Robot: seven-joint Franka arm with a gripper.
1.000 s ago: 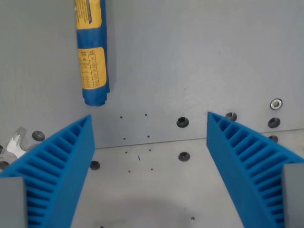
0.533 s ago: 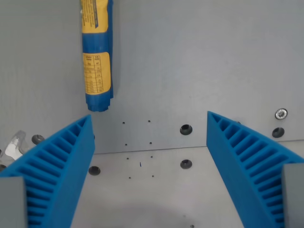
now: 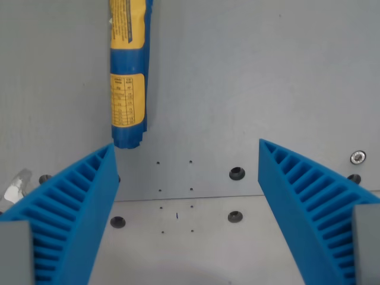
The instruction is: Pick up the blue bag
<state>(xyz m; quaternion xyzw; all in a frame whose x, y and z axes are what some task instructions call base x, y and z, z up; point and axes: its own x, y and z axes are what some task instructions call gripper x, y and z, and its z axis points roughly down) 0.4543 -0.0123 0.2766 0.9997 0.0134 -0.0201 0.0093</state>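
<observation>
We look down from the wrist view onto a grey table (image 3: 267,71) and see the blue bag (image 3: 127,77) lying flat in the upper part of the wrist view's left, running up out of the top edge. It is long and narrow, rolled or folded into a tube shape, bright blue with yellow label panels carrying small dark print (too fine for us to read), and its crimped lower end sits just above the tip of the finger on the wrist view's left. The gripper (image 3: 185,154) hangs above the table with its two ribbed blue fingers (image 3: 71,208) spread wide apart, nothing between them but bare surface; it grasps nothing. The bag lies outside that gap, off to the wrist view's left of its middle. A seam (image 3: 190,199) crosses the table between the fingers, with several dark holes (image 3: 237,173) and tiny dots around it.
</observation>
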